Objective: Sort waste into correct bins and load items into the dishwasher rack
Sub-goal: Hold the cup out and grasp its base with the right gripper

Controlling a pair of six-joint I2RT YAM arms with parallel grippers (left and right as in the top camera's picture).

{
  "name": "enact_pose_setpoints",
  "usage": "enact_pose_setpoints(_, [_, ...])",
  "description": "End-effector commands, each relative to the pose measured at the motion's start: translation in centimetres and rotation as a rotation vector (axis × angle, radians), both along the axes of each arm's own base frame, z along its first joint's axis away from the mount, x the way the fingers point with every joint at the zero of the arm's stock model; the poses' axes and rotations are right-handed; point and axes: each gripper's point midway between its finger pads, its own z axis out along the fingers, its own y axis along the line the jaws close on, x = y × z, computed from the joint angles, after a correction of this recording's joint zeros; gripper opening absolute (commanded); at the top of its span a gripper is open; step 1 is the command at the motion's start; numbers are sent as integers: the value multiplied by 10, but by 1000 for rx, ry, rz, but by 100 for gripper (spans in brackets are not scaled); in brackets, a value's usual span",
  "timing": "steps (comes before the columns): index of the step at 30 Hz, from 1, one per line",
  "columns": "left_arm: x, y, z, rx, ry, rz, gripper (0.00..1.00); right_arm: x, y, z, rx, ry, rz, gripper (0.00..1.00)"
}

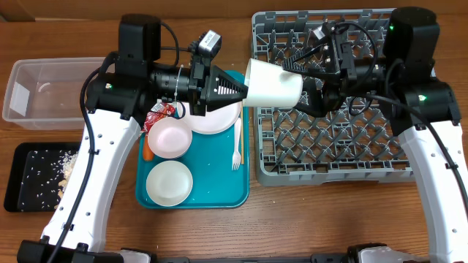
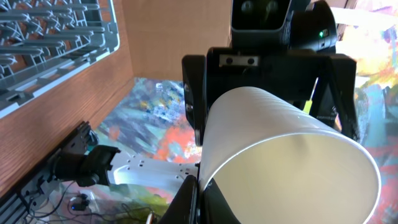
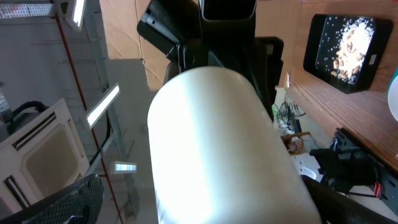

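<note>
Cut off and covered
The white cup (image 3: 211,155) runs past the right wrist view's bottom edge; only a sliver of carrot (image 1: 148,153) shows beside the left arm (image 1: 110,150).

Overhead: straight down, whole table (image 1: 307,219). Wrist cameras: close, facing each other, both filled by white cup (image 2: 286,155).

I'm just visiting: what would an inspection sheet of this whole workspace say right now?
Surface: wooden table, teal tray on it.
Job's things: white cup held in the air; plate, pink bowl, white bowl, fork and red wrapper on that tray; rice in black tray; clear tub; grey rack, no dishes seen inside.
Clutter: tangled cables beyond the table's edge.
Pincers: left pincer shut on the cup's rim; right pincer open, fingers either side of the cup.
Cables: black cables run along both arms.
Surroundings: ceiling lights, cardboard wall.
</note>
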Motion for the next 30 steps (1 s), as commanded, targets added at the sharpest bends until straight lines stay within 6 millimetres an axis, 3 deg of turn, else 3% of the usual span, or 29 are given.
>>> enact_pose_setpoints(1, [6,4,4,7,-27,29,4,-14,1,15,17,-34,35,100])
enact_pose_setpoints(18, [6,4,4,7,-28,28,4,-3,1,10,-10,-14,-26,86])
enact_pose_setpoints(30, [-5,4,12,-37,-10,-32,4,7,1,12,-20,-78,-73,89])
